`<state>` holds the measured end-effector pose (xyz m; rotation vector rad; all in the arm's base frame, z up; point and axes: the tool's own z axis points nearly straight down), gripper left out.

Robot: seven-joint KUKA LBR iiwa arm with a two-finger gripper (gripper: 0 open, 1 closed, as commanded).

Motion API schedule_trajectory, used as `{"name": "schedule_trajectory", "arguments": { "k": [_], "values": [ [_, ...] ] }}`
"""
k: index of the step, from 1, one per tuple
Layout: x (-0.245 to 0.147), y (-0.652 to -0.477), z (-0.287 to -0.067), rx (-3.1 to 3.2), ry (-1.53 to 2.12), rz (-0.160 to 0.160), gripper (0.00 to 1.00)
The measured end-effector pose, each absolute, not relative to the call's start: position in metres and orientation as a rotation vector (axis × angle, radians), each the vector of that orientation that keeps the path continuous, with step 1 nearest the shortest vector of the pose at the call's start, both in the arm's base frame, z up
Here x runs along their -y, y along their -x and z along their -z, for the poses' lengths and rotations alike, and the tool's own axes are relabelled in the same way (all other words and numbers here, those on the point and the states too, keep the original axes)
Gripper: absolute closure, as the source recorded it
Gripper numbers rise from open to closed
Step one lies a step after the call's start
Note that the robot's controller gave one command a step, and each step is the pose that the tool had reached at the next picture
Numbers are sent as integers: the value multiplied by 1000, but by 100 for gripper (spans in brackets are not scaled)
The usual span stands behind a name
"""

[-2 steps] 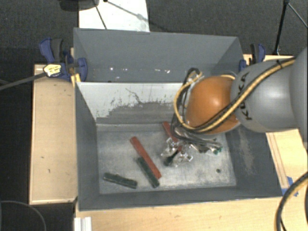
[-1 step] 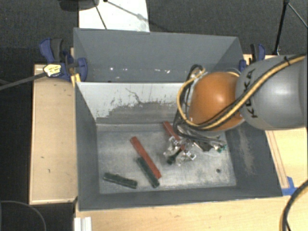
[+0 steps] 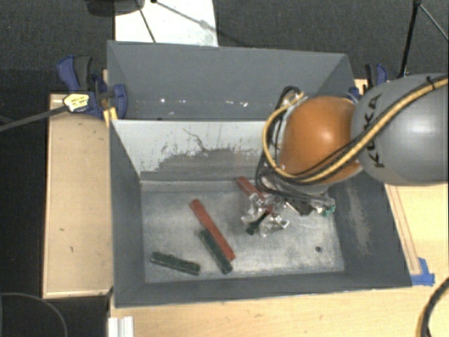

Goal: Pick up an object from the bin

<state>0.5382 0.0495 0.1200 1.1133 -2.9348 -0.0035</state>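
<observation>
The arm is reaching into the bin from the right. Its orange cover is hanging over the right half of the floor, with cables looping round it. The gripper is pointing down from under the cover and sitting low over the floor, a little right of centre. Its metal parts are bunching into a tangle of glints, so I cannot tell how far it is open, and nothing is showing as held in it.

The thing lying nearest is a short red stub, just up and left of the gripper, toward the back wall. Its right end is running under the wrist, and I cannot tell whether the gripper is touching it.

A long red bar is lying slantwise at mid-floor, left of the gripper and apart from it, with its lower end pointing toward the front wall. A dark green bar is lying alongside that lower end, touching it or nearly so. A second green bar is lying by itself near the front left corner, well apart from the gripper. A small dark speck is sitting on the floor to the gripper's right, nearer the front
</observation>
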Motion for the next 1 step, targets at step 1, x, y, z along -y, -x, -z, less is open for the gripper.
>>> {"name": "schedule_trajectory", "arguments": {
  "k": [1],
  "values": [
    [-50,-539,-140,2939,-1114,2,100]
  ]
}}
